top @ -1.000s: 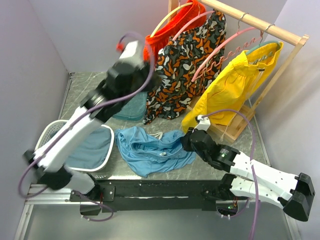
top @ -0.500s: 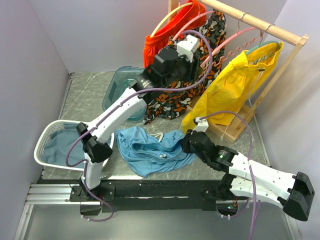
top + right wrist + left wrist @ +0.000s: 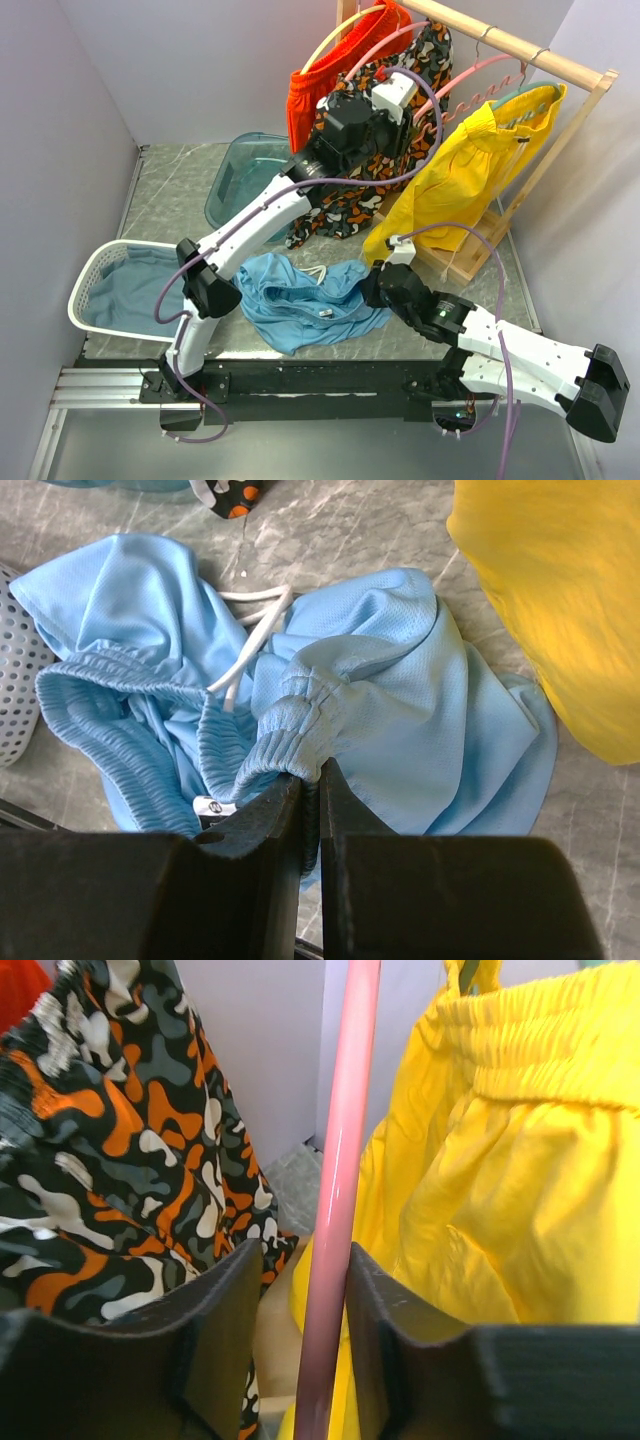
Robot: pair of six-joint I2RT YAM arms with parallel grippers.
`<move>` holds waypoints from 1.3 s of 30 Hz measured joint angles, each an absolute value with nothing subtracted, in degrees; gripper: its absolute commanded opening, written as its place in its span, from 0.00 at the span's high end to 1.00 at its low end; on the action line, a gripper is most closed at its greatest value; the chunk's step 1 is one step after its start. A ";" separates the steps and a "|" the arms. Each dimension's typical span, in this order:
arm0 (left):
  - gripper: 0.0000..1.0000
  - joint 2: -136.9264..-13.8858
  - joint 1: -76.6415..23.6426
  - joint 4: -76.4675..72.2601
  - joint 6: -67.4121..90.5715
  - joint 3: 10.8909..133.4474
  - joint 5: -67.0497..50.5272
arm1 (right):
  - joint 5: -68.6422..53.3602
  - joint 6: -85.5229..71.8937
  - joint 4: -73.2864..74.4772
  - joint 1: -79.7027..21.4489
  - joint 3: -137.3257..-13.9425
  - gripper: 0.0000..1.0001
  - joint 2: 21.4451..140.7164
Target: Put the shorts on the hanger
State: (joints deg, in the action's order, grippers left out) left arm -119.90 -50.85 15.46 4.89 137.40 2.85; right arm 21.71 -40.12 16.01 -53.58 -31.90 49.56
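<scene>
I'm swinging my left gripper (image 3: 303,1280) up to top centre overhead, narrowing around the hanger (image 3: 345,1110), grip unclear. Right gripper's (image 3: 310,780) pinching the shorts (image 3: 400,710) tight, so hanger pickup's starting.

Left arm (image 3: 250,215) stretched far forward and up from its base: elbow low, forearm rising steeply, wrist high with the tool pointing ahead. Left gripper (image 3: 305,1260) partly spread. The bar of the hanger (image 3: 335,1160) runs between its fingers, against the right-hand finger, with a sliver of gap on the other side. Right arm (image 3: 500,345) lies low, reaching inward, wrist tipped down. Right gripper (image 3: 310,777) fully closed, its fingertips pinching a gathered fold of the shorts (image 3: 400,710) at the very tips.
</scene>
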 measured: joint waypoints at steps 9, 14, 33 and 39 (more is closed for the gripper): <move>0.99 -120.92 -51.64 11.09 3.49 137.21 3.46 | 21.69 -39.88 16.12 -53.58 -31.57 0.99 48.88; 0.99 -120.92 -52.90 8.05 1.30 136.00 7.16 | 21.78 -39.53 16.40 -53.58 -31.57 1.00 47.62; 0.99 -118.17 -54.30 -1.48 -5.32 126.93 15.46 | 22.06 -39.29 17.28 -53.58 -31.57 1.00 47.05; 0.99 -116.88 -54.30 -3.70 -5.39 126.91 16.05 | 22.46 -39.29 17.63 -53.58 -31.57 1.00 47.05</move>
